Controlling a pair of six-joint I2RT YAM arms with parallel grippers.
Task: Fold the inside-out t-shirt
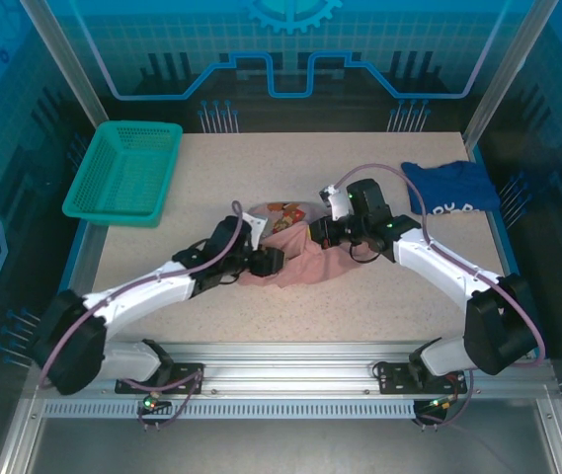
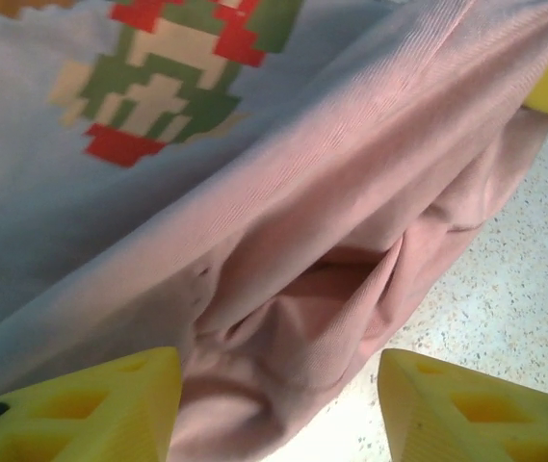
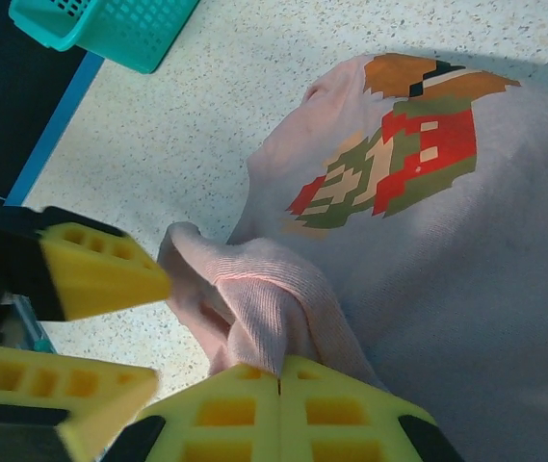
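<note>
Left arm (image 1: pixel 152 288) and right arm (image 1: pixel 437 259): white link shells, chunky black joint housings, black base plates. A mauve cable (image 1: pixel 424 219) loops outside each arm (exposed, no sleeve). Fingers (image 2: pixel 91 409) are yellow plastic wedges with triangular and square cutouts, seated in black mounts.

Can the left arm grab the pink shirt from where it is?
Probably yes. The left gripper is open, a fold of the pink t-shirt lies between its jaws, and nothing is in the way. The right gripper is pinching the same shirt close by.
</note>
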